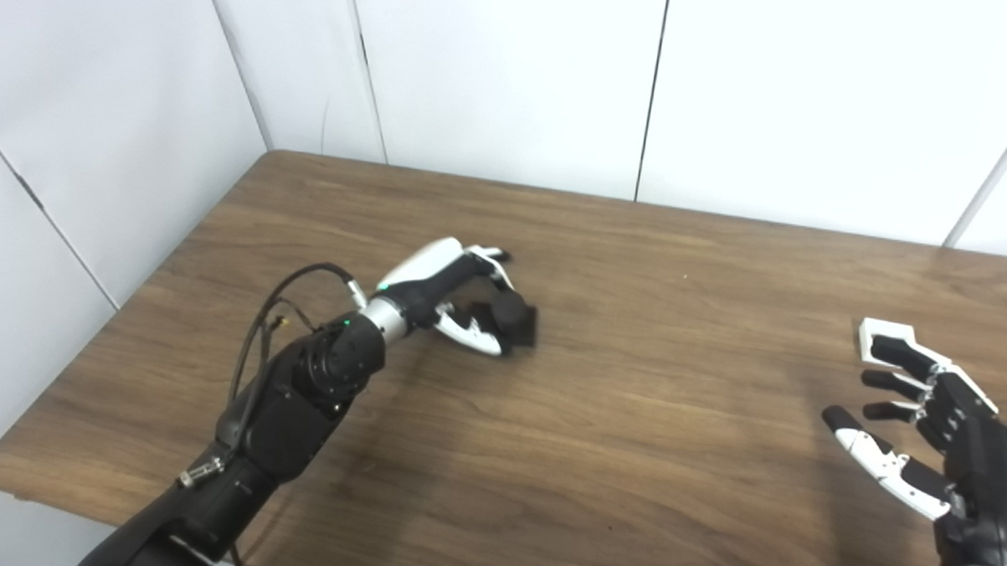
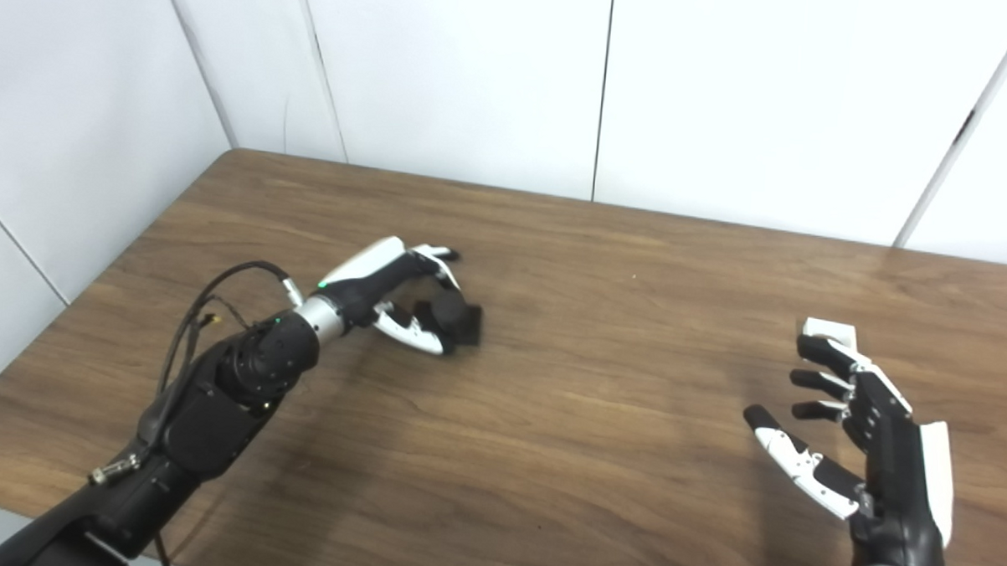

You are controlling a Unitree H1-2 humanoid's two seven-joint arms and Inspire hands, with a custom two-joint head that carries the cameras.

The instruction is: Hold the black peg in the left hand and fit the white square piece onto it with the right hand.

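Partly hidden: black peg (image 1: pixel 515 319) inside left hand (image 1: pixel 457 294); white square piece (image 1: pixel 880 338) behind right hand (image 1: pixel 925 432).

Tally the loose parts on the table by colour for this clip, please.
Black: 1, the black peg, within the left hand fingers.
White: 1, the white square piece, on the table beyond the open right hand.
Total: 2

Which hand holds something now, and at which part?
The left hand grips the black peg around its near end; the right hand is open, holding nothing.
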